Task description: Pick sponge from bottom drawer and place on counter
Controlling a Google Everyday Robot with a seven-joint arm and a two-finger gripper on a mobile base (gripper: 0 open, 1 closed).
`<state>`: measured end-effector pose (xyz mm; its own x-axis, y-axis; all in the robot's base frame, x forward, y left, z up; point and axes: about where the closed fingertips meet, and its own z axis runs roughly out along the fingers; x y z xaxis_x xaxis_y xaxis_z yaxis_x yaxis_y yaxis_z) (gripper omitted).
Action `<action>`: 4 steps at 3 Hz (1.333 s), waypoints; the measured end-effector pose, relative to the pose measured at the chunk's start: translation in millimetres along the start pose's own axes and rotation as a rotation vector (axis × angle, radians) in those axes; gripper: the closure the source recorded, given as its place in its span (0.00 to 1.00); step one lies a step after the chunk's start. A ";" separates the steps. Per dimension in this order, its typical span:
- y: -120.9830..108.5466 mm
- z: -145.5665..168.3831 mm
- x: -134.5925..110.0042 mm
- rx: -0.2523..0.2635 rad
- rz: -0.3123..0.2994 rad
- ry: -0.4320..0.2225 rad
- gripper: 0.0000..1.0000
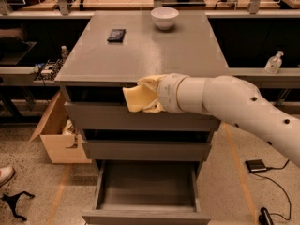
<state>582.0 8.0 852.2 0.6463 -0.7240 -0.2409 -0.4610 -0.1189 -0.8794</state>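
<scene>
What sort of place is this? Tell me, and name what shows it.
Probably a robotics lab or workshop: a cluttered workbench behind the drawer cabinet, and an open cardboard box on the floor. The hand, holding the sponge, is at the counter's front edge.

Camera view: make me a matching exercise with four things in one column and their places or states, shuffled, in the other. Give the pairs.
Things:
1 sponge
2 bowl
3 bottom drawer
4 cardboard box

Places or states:
A on the floor
B pulled open, nothing seen inside
C in the gripper, at the front edge of the counter
D at the back of the counter

Pairs: 1-C, 2-D, 3-B, 4-A.
</scene>
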 end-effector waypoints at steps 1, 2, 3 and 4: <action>0.0 0.0 -0.1 0.000 0.000 0.000 1.00; -4.9 -0.8 2.3 0.040 0.030 0.012 1.00; -27.1 -0.4 14.3 0.054 0.052 0.021 1.00; -63.3 0.5 30.9 0.034 0.069 0.039 1.00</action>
<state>631.4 -6.5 900.2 0.5896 -0.7554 -0.2859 -0.4821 -0.0452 -0.8749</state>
